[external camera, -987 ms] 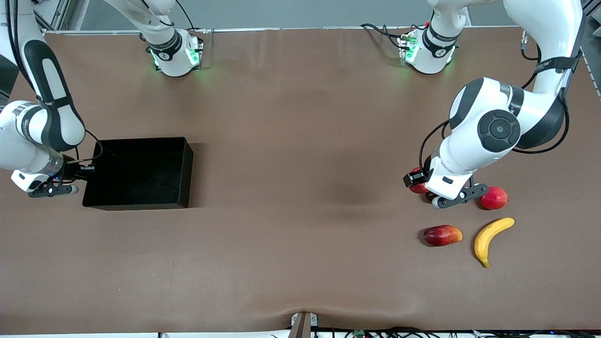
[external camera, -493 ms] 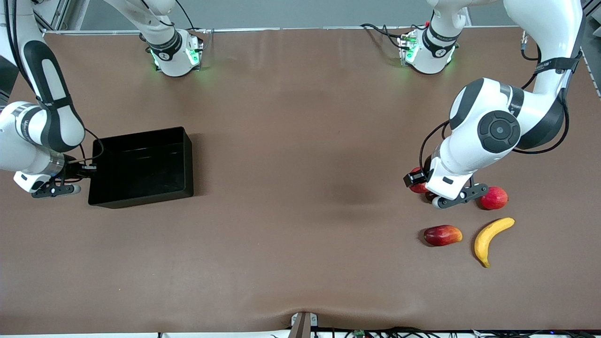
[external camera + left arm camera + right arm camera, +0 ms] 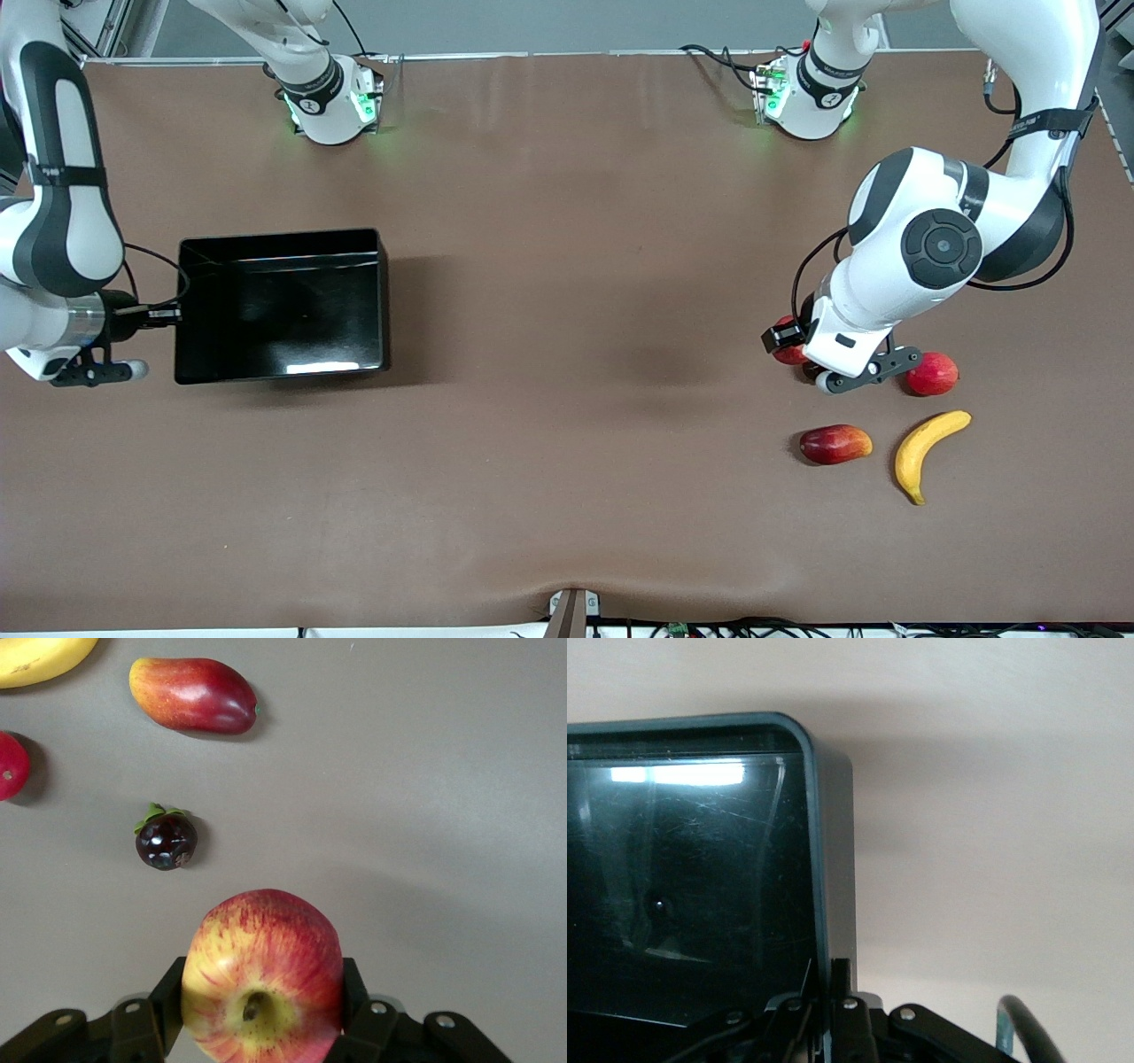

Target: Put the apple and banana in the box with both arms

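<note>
The right pincer (image 3: 824,1010) is clamped on the box (image 3: 280,306) wall; the left pincer (image 3: 263,1010) grips the apple (image 3: 262,974), its arm bent low.

the right claw (image 3: 173,313) has lifted and swung the box (image 3: 282,306) toward the table's middle.

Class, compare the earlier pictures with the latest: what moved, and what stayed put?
The right end effector, shut on the box wall, lifted it and carried it toward the left arm's end. The left end effector holding the apple, the banana and other fruits stayed put.
</note>
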`<state>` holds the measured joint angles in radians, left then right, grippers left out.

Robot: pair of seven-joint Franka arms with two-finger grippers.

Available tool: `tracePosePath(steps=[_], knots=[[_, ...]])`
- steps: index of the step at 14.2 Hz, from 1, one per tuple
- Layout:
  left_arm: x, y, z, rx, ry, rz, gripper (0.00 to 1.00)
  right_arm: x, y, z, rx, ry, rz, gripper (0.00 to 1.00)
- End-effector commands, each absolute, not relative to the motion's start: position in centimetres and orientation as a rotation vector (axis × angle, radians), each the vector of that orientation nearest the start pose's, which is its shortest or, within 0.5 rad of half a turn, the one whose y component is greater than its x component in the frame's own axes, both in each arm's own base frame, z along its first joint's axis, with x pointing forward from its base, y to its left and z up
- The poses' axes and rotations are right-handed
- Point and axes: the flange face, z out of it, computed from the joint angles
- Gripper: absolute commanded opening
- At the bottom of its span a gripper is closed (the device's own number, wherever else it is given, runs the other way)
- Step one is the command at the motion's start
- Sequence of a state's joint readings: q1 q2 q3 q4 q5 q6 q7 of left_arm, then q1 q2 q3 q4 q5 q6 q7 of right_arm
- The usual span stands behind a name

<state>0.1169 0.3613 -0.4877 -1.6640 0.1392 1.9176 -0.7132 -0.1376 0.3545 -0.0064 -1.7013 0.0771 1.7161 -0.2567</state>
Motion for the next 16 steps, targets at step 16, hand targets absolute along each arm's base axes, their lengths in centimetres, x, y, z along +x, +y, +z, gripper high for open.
tracePosePath(steps=[16], knots=[[59.9, -20.3, 39.5, -3.026, -0.402, 0.123, 0.00, 54.2, 37.0, 27.7, -2.954, 0.099, 0.291, 0.00]])
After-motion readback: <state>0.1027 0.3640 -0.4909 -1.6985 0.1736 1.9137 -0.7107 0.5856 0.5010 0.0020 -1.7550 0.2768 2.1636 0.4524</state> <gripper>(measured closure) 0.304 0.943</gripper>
